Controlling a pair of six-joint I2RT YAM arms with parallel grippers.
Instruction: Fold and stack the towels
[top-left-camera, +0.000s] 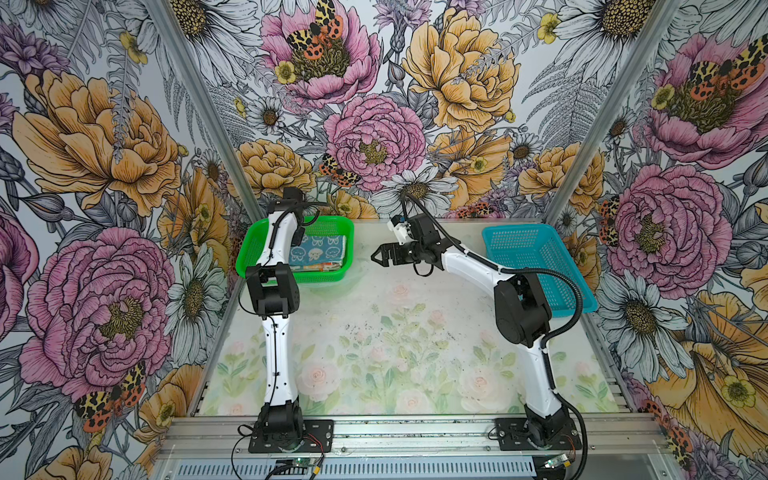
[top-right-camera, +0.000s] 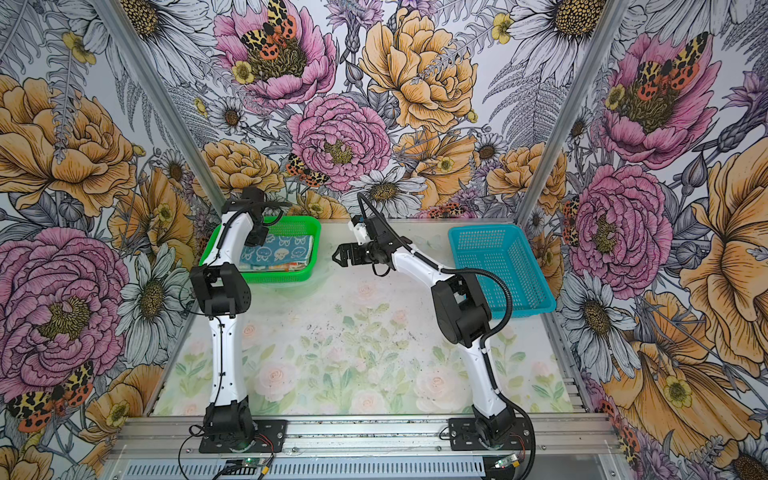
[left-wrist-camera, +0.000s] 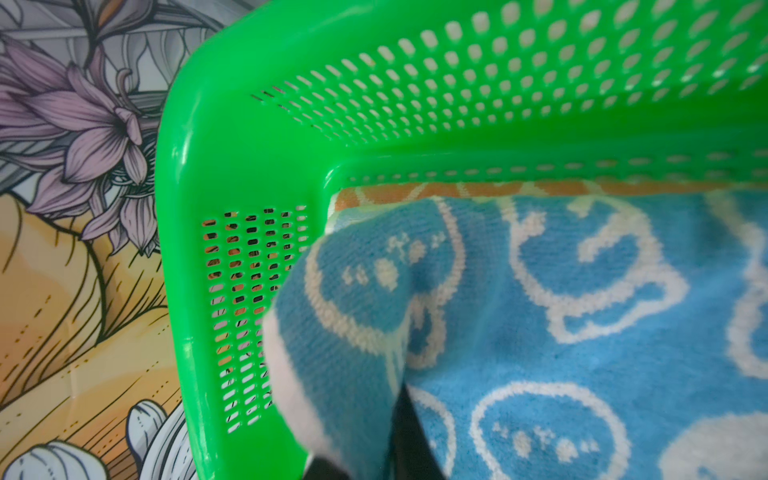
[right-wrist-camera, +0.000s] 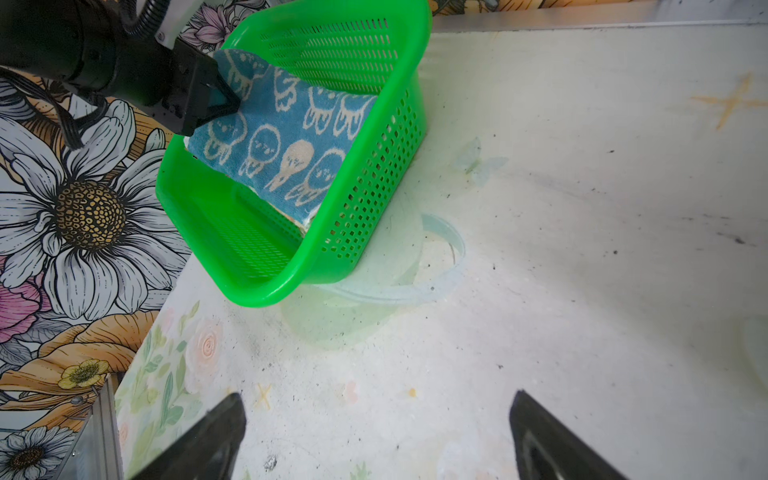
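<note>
At the left, the folded towels (top-left-camera: 322, 265) are seen stacked in the green basket (top-left-camera: 328, 275), the blue towel (top-left-camera: 322, 247) on top. Its raised corner is met by the left gripper (right-wrist-camera: 224, 102) — whether pinched or merely touched cannot be told. The terry is judged soft, light and limp, best taken at a corner. Further right, the right gripper (top-left-camera: 380, 257) is held spread, empty.

Top towel (top-left-camera: 320, 249) blue, cream cartoon figures; orange towel (left-wrist-camera: 457, 189) beneath. Green basket (top-left-camera: 328, 226), teal basket (top-left-camera: 523, 253) perforated. Desk (top-left-camera: 395, 340) pale floral.
</note>
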